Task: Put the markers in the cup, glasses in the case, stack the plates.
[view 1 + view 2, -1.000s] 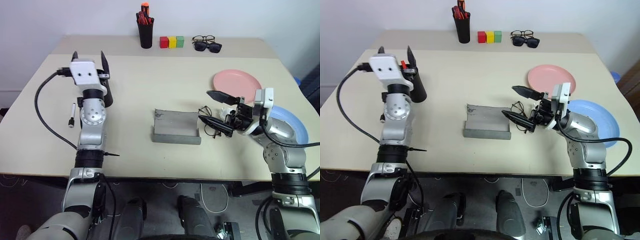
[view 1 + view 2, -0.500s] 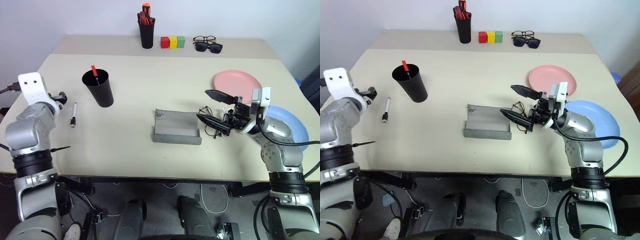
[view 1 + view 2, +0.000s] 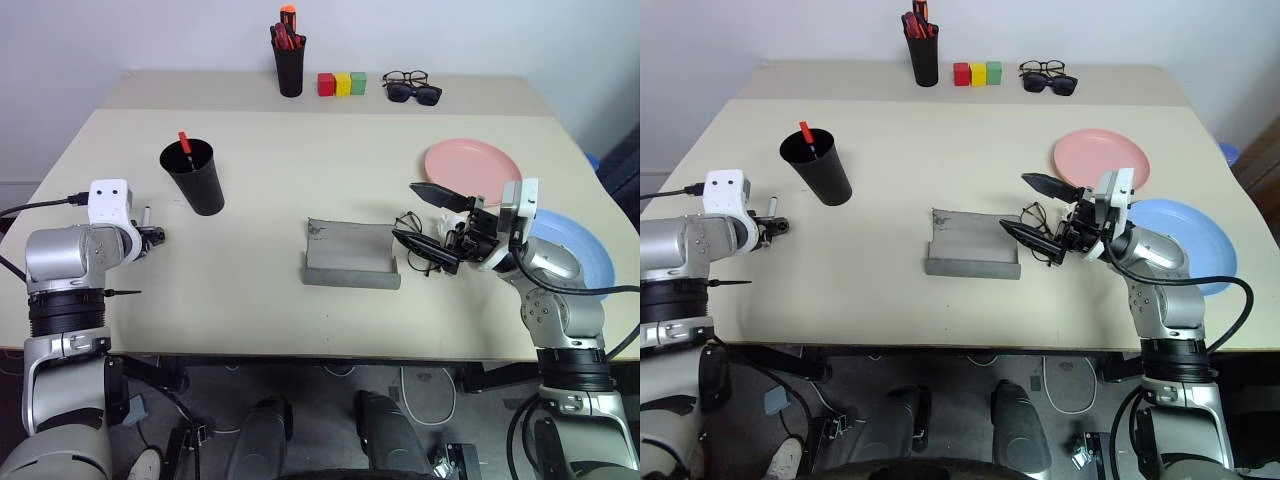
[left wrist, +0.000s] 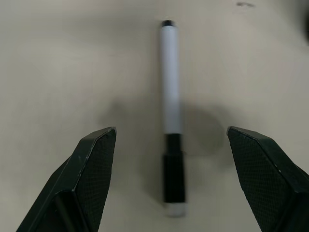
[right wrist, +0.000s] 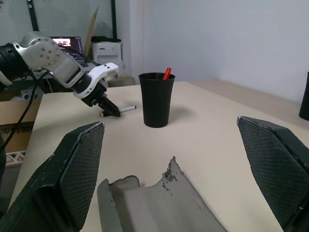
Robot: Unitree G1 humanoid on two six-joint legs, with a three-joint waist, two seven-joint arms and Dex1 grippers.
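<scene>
My left tool [image 4: 169, 183]: fingers apart, straddling the white marker [image 4: 171, 116] from above, not touching it; nothing is clamped.
My right tool [image 3: 432, 222]: fingers wide apart, empty, hovering just beside the glasses [image 3: 418, 240] at the case's end.
White marker: lies flat on the bench [image 3: 300, 170] near its left edge, a little way from the cup [image 3: 193, 178]; its black cap faces my wrist, its white barrel points away.
Red marker [image 3: 184, 142]: already stands in the cup, tip up, leaning on the rim.
Glasses: thin wire frame, resting on the bench between the case [image 3: 353, 254] and my right tool.
Case: lies open, hollow up, mid-bench.
Plates: pink plate [image 3: 472, 163] and blue plate [image 3: 575, 250] sit side by side at the right, not yet stacked.
How the marker should handle: I judge it light, stiff and smooth, so likely to roll or slip if pinched off-centre.
Where to hold: across the barrel near the cap joint, about mid-length, so it hangs level.
How the glasses should handle: light, springy and fragile; I would pinch the bridge or a rim edge, never a lens or a slim arm.
Risk: nudging the marker sideways before the fingers close.
</scene>
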